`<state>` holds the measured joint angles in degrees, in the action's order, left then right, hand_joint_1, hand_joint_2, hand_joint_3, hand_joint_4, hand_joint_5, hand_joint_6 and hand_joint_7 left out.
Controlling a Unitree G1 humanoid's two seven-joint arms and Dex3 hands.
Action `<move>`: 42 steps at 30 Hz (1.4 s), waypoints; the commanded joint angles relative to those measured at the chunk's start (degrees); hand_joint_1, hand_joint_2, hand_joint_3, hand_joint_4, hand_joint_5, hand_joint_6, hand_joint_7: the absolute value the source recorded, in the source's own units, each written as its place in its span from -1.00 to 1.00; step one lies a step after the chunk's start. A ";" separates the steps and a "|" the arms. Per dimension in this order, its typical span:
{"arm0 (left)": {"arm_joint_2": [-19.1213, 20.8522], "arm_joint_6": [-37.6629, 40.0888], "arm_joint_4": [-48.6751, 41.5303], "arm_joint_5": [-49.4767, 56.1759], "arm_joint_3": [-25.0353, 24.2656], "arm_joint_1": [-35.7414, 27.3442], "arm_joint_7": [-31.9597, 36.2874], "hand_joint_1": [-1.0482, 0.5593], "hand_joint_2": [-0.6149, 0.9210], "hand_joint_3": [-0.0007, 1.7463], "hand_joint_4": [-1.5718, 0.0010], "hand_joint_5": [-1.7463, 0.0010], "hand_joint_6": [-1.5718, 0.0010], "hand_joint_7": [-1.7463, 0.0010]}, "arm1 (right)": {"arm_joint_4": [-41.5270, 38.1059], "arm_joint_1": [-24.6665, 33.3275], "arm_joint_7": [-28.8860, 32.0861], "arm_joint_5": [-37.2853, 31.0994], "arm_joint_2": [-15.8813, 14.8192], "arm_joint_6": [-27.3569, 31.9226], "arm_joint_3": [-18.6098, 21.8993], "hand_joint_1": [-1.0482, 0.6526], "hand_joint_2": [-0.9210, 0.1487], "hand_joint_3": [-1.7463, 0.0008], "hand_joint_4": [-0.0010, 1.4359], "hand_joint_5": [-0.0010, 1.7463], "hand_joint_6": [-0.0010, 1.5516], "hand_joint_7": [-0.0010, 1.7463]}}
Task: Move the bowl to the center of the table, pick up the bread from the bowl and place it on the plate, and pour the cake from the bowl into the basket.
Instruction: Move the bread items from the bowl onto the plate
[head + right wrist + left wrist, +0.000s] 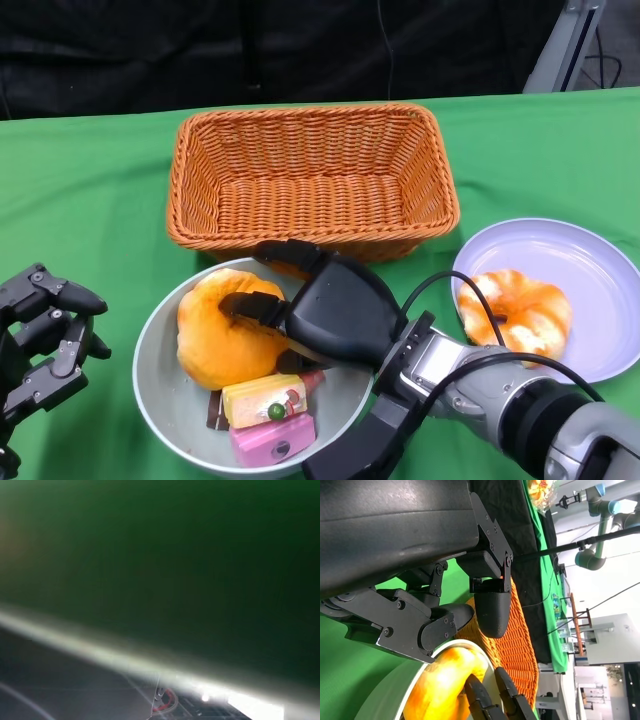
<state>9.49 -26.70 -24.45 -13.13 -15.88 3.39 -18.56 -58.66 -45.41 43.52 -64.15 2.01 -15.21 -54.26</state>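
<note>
Right hand (335, 310) reaches over the bowl's (155, 385) right rim, fingers (250, 305) on the bread (215, 340) inside it, pressing its top and near side; looks like a grasp forming, but whether the bread is actually clamped I cannot tell; left wrist view shows the same black fingers (485, 702) against the bread (440, 680); silver forearm (500, 400) runs off to the bowl's lower right, black cable looped above it; right wrist view is only a green and grey blur, nothing readable; left hand (45, 340) sits left of the bowl, apart from it, fingers curled, holding nothing; its fingers (490, 607) fill the left wrist view, nothing between them; bread lies in the bowl's upper left part; cake pieces in the bowl's lower part, a yellow cake (265, 398) with a green bit on top, a pink cake (272, 440) just below it, a dark brown piece beside them; basket (310, 175) stands just behind the bowl, nothing seen inside; plate (590, 270) right of the bowl, with a second bread (515, 310) on its left half; green cloth (80, 200) covers the table.
</note>
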 commanded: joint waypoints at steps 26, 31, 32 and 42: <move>0.81 -0.72 -1.27 -0.06 -0.21 0.19 0.21 0.19 0.63 0.02 0.13 -0.84 0.07 -0.46 | -1.58 1.69 1.28 1.16 -0.36 -2.00 -2.24 -0.26 -0.88 0.98 0.43 -0.82 0.50 -0.97; 0.77 -0.92 -1.52 -0.48 -0.32 0.21 -0.12 0.22 0.64 0.04 0.13 -0.83 0.07 -0.45 | -1.54 1.58 2.73 1.25 -0.17 -1.66 -1.88 -0.22 -0.97 0.99 0.40 -0.55 0.50 -0.99; 0.72 -0.89 -1.46 -0.55 -0.32 0.18 -0.10 0.21 0.63 0.03 0.13 -0.83 0.06 -0.45 | -1.56 1.58 3.09 1.30 -0.14 -1.70 -1.78 -0.22 -0.97 1.00 0.32 -0.39 0.52 -0.99; 0.69 -0.09 -0.97 -0.43 -0.11 0.23 0.23 0.21 0.63 0.03 0.14 -0.87 0.07 -0.46 | -0.92 0.79 5.08 2.82 -0.85 -4.72 -0.18 -0.19 -0.99 0.98 0.28 0.10 0.52 -0.99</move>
<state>9.51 -26.83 -25.61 -13.27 -15.86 3.44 -18.57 -58.78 -45.59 49.86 -61.16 1.83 -17.50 -53.92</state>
